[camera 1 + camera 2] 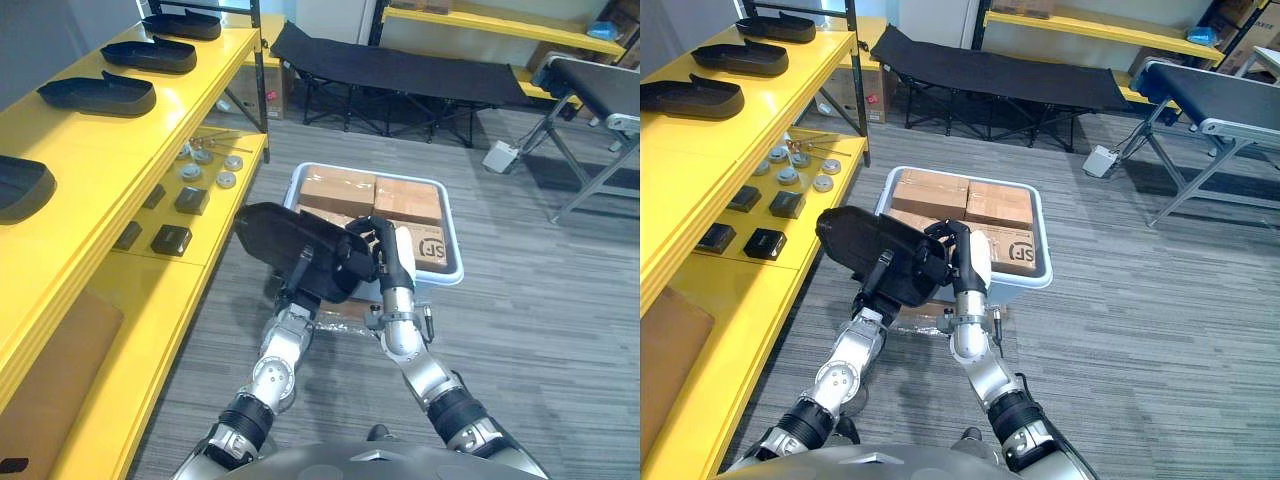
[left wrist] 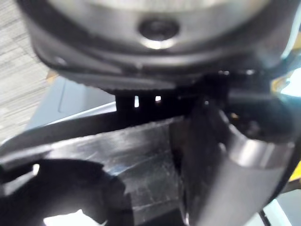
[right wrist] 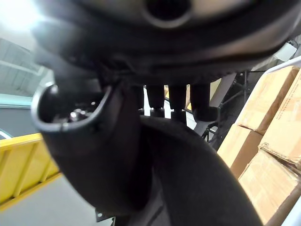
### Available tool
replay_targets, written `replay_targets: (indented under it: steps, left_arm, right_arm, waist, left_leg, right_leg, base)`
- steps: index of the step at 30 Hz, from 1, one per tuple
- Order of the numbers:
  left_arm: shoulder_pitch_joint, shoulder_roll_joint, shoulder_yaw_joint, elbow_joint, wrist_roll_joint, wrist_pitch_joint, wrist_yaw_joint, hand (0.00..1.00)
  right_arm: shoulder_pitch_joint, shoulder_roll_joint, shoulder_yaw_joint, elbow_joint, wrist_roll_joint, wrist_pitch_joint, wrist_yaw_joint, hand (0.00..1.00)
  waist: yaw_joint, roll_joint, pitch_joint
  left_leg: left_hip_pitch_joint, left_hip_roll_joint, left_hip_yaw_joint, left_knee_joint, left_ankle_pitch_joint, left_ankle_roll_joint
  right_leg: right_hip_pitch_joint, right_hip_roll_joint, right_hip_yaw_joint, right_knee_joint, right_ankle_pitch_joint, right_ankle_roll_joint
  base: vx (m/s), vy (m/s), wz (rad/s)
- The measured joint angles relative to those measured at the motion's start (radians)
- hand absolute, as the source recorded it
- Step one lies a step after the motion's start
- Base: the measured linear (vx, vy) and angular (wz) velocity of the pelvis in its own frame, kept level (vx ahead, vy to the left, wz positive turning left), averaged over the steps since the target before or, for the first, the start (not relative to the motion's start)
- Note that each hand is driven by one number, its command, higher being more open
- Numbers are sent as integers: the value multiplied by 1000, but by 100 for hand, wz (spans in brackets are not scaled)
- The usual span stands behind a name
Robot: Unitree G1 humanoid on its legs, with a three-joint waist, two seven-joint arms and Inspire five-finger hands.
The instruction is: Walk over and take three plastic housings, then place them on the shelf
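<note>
I hold a black plastic housing (image 1: pixel 285 240) in front of my chest, above the near left corner of a white bin (image 1: pixel 455 268). My left hand (image 1: pixel 303 278) grips its lower edge from beneath. My right hand (image 1: pixel 386 255) clasps its right end, fingers (image 3: pixel 178 99) hooked over the rim and the thumb (image 3: pixel 94 155) pressed to its side. The left wrist view shows the housing (image 2: pixel 141 155) against the thumb (image 2: pixel 225 165). Several more black housings (image 1: pixel 98 93) lie in a row on the top board of the yellow shelf (image 1: pixel 170 100) at my left.
The white bin is packed with cardboard boxes (image 1: pixel 375 195). The shelf's lower board carries small black blocks (image 1: pixel 171 239) and round metal parts (image 1: pixel 226 179). A black folding cot (image 1: pixel 400 70) stands behind the bin, and a conveyor frame (image 1: pixel 598 95) at the far right.
</note>
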Motion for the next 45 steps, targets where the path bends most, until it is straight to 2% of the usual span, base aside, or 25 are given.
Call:
replay_targets:
  steps: [4, 5, 9, 12, 14, 16, 17, 20, 22, 25, 28, 32, 34, 38, 41, 43, 45]
  left_arm:
    - [-16, -26, -5, 0, 34, -44, 42, 0]
    - [-16, -33, -6, 0, 44, -59, 51, 0]
    - [-19, -34, -4, -6, 122, -86, 84, 0]
    - [-34, -40, 38, -18, 243, -102, 148, 0]
    - [-46, -39, 91, -55, 401, -125, 218, 0]
    - [-46, -39, 118, -100, 541, -126, 272, 0]
    - [-46, -37, 134, -126, 676, -120, 314, 0]
    - [-45, -20, 158, -180, 888, -85, 377, 0]
    - [-37, -8, 202, -200, 1090, -45, 431, 0]
    - [4, 7, 260, -229, 1262, -19, 480, 0]
    - [68, 23, 323, -251, 1339, -14, 497, 0]
    - [152, 39, 401, -323, 1361, -17, 457, 0]
    - [212, 52, 425, -444, 1297, -31, 359, 0]
    - [314, 52, 421, -607, 1153, -67, 199, 0]
    - [373, 50, 421, -662, 1087, -68, 111, 0]
    - [403, 49, 422, -681, 1080, -68, 90, 0]
    - [450, 49, 433, -721, 1072, -67, 62, 0]
  right_arm:
    - [0, 10, 6, -5, 21, 2, -15, 0]
    - [0, 13, 6, -5, 22, 2, -15, 100]
    - [10, 14, 21, -20, 59, -3, -9, 100]
    - [58, 9, 59, -63, 60, -26, -1, 100]
    - [82, 11, 79, -110, 61, -30, 1, 100]
    - [81, 9, 74, -187, 96, -30, 5, 100]
    - [76, 6, 72, -253, 125, -30, 14, 100]
    - [63, -2, 62, -344, 172, -31, 53, 100]
    - [63, -12, 46, -401, 265, -34, 104, 100]
    - [72, -43, 15, -438, 344, -37, 160, 100]
    - [114, -80, -45, -484, 408, -37, 227, 100]
    - [225, -106, -139, -534, 482, -14, 374, 100]
    - [308, -119, -180, -534, 505, 97, 475, 100]
    - [385, -118, -181, -498, 511, 234, 559, 100]
    - [390, -120, -183, -452, 511, 255, 582, 100]
    - [390, -119, -184, -443, 510, 255, 582, 100]
    - [388, -120, -180, -442, 511, 254, 579, 100]
  waist:
    - [2, -5, -1]
    - [2, -9, -2]
    - [-1, -15, -3]
    - [-3, -17, -3]
    - [-2, -17, -3]
    - [-2, -17, -3]
    - [-2, -17, -4]
    - [-4, -14, -6]
    - [-7, -4, -18]
    - [-13, 14, -28]
    - [-25, 35, -40]
    - [-34, 51, -50]
    - [-38, 58, -55]
    - [-50, 86, -73]
    - [-50, 102, -82]
    - [-50, 105, -84]
    - [-27, 106, -84]
  left_leg:
    - [-6, -1, -5, 0, 0, 0]
    - [-6, -1, -5, 0, 0, 0]
    - [-6, 0, -5, 0, 0, 0]
    - [-4, 0, -5, 0, -1, 0]
    - [-1, -1, -5, 1, -1, 0]
    - [5, 0, -5, 1, -1, 0]
    - [11, -1, -4, 1, -2, 0]
    - [13, -2, 0, 1, -2, 0]
    - [19, -3, 5, 1, -3, -1]
    - [23, -2, 10, 1, -5, -2]
    - [25, -2, 16, 1, -7, -5]
    - [29, -1, 25, 1, -12, -9]
    - [29, -1, 30, 1, -15, -11]
    - [27, -1, 32, 1, -21, -12]
    - [23, 0, 29, 0, -22, -13]
    - [16, 0, 15, 0, -22, -12]
    - [-1, -3, -25, 1, -20, -10]
  right_leg:
    - [-2, -1, -3, 0, 0, 1]
    - [-2, 0, -4, 0, 0, 0]
    - [-2, 1, -4, 0, 0, 0]
    - [0, 1, -5, 0, -1, 0]
    - [3, 1, -6, 1, -2, -3]
    - [0, 0, -6, 17, -14, -19]
    - [1, -2, -6, 24, -18, -23]
    - [0, -4, -5, 26, -18, -23]
    - [1, -5, -1, 27, -17, -23]
    - [2, -5, 2, 26, -18, -22]
    - [2, -4, 7, 20, -17, -22]
    - [1, -2, 16, 15, -17, -21]
    - [1, 0, 19, 2, -17, -21]
    - [1, 1, 19, -2, -17, -21]
    - [4, 4, 12, -11, -18, -14]
    - [11, 4, -4, -17, -18, -12]
    - [18, 5, -39, -20, -22, -7]
  base:
    - [11, 12, 4]
    - [0, 0, 0]
    - [0, 0, 0]
    - [0, 0, 0]
    - [0, 0, 0]
    - [0, 0, 0]
    - [0, 0, 0]
    - [-6, 18, -4]
    - [-1, 15, -6]
    - [0, 9, -6]
    - [2, 7, -5]
    - [16, 5, -8]
    - [18, 8, -7]
    - [39, 6, -3]
    - [35, -6, 2]
    - [30, -13, 21]
    - [35, -7, 39]
